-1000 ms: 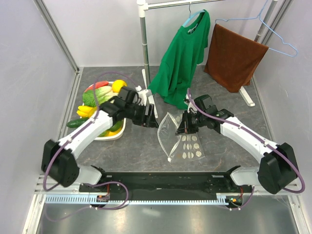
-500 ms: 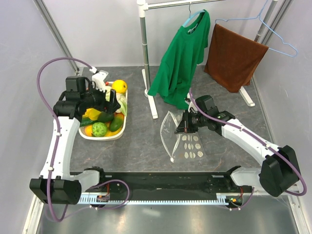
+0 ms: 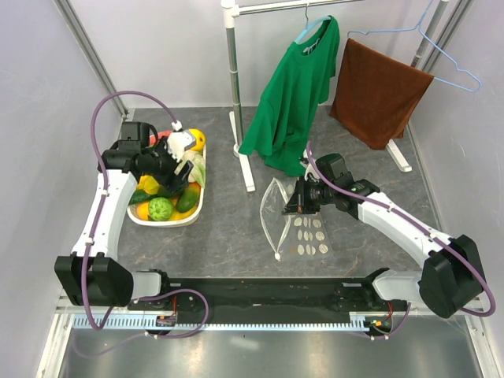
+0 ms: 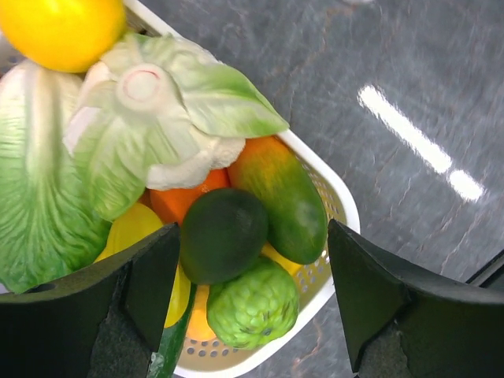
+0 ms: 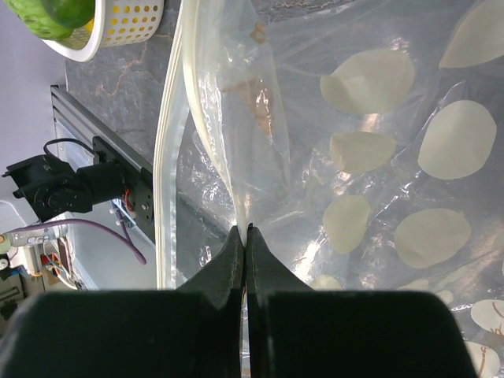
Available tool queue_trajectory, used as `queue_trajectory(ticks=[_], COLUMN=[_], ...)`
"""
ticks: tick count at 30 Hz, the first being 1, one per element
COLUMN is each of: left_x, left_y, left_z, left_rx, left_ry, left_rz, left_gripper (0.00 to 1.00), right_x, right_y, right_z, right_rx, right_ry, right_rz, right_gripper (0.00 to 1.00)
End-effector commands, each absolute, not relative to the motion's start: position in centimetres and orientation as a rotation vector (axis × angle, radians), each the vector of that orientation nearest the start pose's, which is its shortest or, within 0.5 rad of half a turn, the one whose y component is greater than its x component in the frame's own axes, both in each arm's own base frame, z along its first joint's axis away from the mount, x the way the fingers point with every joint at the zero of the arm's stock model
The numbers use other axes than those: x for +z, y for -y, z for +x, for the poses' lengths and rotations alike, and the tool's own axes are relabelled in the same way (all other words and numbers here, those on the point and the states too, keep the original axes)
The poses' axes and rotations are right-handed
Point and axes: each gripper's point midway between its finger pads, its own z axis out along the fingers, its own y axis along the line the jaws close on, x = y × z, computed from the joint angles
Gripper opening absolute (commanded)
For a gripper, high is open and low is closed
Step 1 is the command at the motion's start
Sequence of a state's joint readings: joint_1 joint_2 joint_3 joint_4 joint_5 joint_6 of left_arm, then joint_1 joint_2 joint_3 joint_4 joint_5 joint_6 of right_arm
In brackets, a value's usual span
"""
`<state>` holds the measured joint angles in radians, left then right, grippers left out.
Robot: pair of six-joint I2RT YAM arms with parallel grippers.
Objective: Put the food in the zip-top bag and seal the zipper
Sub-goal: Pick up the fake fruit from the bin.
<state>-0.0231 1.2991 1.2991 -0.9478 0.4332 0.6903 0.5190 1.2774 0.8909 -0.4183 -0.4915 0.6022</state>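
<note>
The food fills a white tray (image 3: pixel 169 220) at the left: a pale-green cabbage (image 4: pixel 157 118), a yellow fruit (image 4: pixel 63 31), a dark green avocado (image 4: pixel 224 234), a green-orange mango (image 4: pixel 279 197) and a bumpy green fruit (image 4: pixel 252 303). My left gripper (image 4: pixel 253 236) hangs open just above them, holding nothing, and shows over the tray (image 3: pixel 177 169) in the top view. The clear dotted zip-top bag (image 3: pixel 295 224) lies mid-table. My right gripper (image 5: pixel 246 230) is shut on its upper lip, lifting the mouth open toward the left. The whitish zipper (image 5: pixel 167 157) runs along that mouth.
A white rack pole (image 3: pixel 234 87) with a foot (image 3: pixel 246 165) stands behind the bag. A green shirt (image 3: pixel 295 87) and a brown towel (image 3: pixel 378 90) hang from it. Grey walls close in on the left and right.
My left arm swung back from the bag's mouth to the tray and now hovers low over the food with its jaws wide. The right gripper kept holding the bag lip.
</note>
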Motion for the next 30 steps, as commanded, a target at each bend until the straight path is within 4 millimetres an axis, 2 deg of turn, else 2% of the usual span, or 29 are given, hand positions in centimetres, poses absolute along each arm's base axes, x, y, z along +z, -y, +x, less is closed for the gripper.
queue_trajectory(ticks=[1,6,20,22,25,28,30], left_x=[19.4,17.4,14.7,14.5,14.8,16.2,17.8], left_y=[5.4,4.7,2.8,2.8,2.9,3.5,4.0], left_z=[29.4,30.0,32.2,32.2,32.0,31.5,30.9], left_rx=[-0.241,-0.187,-0.042,-0.042,-0.046,-0.062,-0.086], left_ry=[-2.155,-2.167,-2.155,-2.154,-2.138,-2.101,-2.064], left_rz=[1.207,1.250,1.355,1.365,1.380,1.376,1.374], left_gripper=[0.82,0.82,0.81,0.78,0.68,0.61,0.52], right_x=[15.4,15.6,15.2,15.1,15.1,15.2,15.2], right_y=[-25.2,-25.4,-25.6,-25.5,-25.5,-25.5,-25.5], right_z=[23.3,23.5,23.5,23.4,23.6,23.5,23.5], right_rx=[1.091,1.098,1.104,1.103,1.100,1.102,1.102], right_ry=[-2.512,-2.511,-2.527,-2.530,-2.529,-2.526,-2.526], right_rz=[-0.137,-0.135,-0.130,-0.129,-0.124,-0.125,-0.125], right_gripper=[0.00,0.00,0.00,0.00,0.00,0.00,0.00])
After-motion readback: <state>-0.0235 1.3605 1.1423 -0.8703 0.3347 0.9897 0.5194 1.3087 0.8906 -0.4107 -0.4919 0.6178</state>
